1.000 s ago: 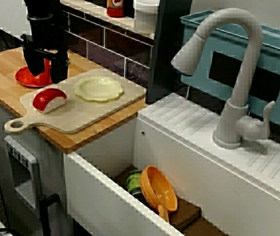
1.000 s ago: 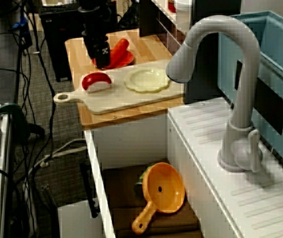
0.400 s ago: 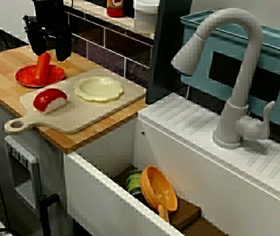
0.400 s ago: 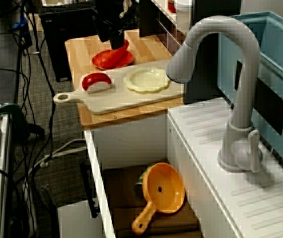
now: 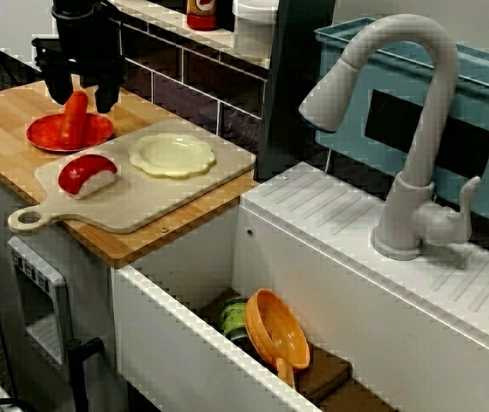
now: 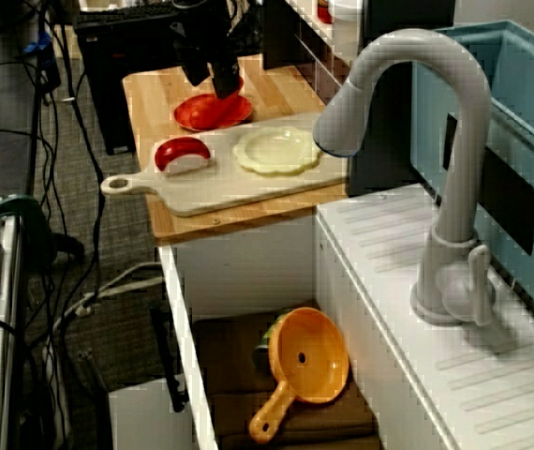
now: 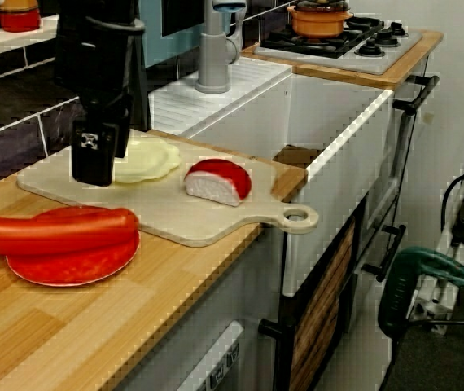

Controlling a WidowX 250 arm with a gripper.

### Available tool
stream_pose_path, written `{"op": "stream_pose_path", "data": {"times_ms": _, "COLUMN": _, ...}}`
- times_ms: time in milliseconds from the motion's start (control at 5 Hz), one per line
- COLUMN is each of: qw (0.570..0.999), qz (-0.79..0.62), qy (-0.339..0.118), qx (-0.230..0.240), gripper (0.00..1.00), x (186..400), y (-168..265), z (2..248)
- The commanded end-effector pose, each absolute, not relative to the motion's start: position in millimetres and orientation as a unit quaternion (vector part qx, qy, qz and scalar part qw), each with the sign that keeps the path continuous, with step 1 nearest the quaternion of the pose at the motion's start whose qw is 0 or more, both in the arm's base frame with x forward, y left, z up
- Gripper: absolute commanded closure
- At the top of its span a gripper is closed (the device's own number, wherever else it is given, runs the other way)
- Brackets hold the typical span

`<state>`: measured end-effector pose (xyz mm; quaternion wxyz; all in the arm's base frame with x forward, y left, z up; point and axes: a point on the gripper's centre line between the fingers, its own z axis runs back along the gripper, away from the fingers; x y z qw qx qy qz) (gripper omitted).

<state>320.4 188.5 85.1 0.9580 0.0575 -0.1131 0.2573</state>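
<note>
A butcher-block wooden counter [image 5: 4, 129] with a warm, streaked grain runs beside a deep white sink [image 5: 176, 343] with smooth walls. Dark glossy tiles back the counter. In the low view along the counter, a stove with an orange pot [image 7: 321, 18] stands at one o'clock, beyond the sink.

A tall matte grey arched faucet [image 5: 420, 146] rises at three o'clock of the counter in the view across the sink. A pale paddle-shaped cutting board [image 5: 141, 202] lies on the counter, its ring handle pointing to eight o'clock.

The black gripper [image 5: 81, 96] hangs at ten o'clock of the board, fingers spread and released, gripping nothing. Down in the sink lies an orange plastic pan [image 5: 279, 330].

On the board sit a pale yellow scalloped dish [image 5: 172, 154] at its centre and a small red-and-white sushi piece [image 5: 86, 174] at nine o'clock of that dish.

A round red plate [image 5: 51, 133] rests on the bare wood, just off the board's ten-o'clock edge. On it lies the red sausage [image 7: 57, 230]: smooth, glossy, round-ended, lying flat, directly under the spread fingers and clear of them.
</note>
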Motion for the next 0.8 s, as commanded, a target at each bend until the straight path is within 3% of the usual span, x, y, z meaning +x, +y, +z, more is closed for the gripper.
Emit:
{"op": "stream_pose_path", "data": {"times_ms": 0, "qw": 0.946, "qz": 0.278, "qy": -0.141, "qx": 0.091, "gripper": 0.0, "x": 311.7, "y": 200.2, "z": 98.8}}
{"op": "stream_pose_path", "data": {"times_ms": 600, "qw": 0.937, "qz": 0.311, "qy": -0.136, "qx": 0.082, "gripper": 0.0, "x": 314.9, "y": 222.9, "z": 92.8}}
